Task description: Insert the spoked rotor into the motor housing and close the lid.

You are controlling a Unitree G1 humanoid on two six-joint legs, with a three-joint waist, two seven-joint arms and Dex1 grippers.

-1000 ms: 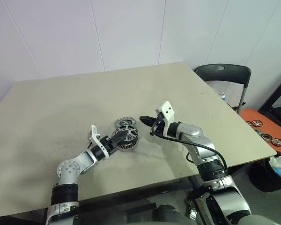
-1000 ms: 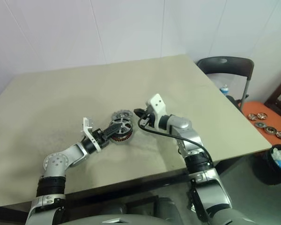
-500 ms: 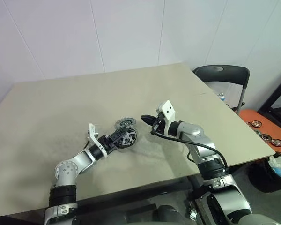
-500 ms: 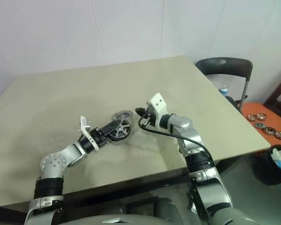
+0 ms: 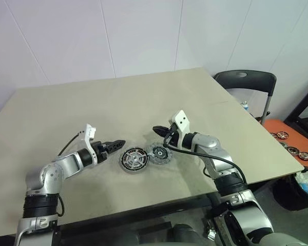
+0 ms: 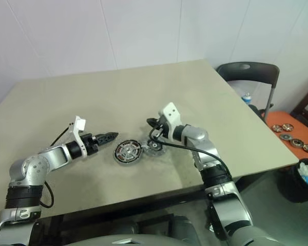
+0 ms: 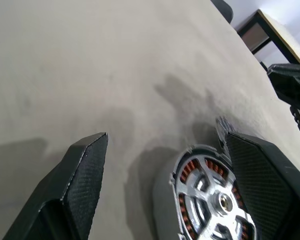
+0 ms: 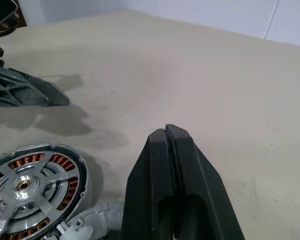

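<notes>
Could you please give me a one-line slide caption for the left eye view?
Open left gripper beside the motor housing holding the spoked rotor; lid alongside, shut right gripper above.

Head stereo pair looks forward and down from high over the whole surface [image 5: 51, 107], while both wrist cams sit low and close, facing each other across the motor housing [image 7: 205, 192], the part all four views share.

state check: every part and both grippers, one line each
motor housing: flat on table, spoked rotor seated inside, uncovered
lid: on table beside housing, not yet fitted
left gripper: open, empty, clear of housing
right gripper: shut, empty, above lid
</notes>
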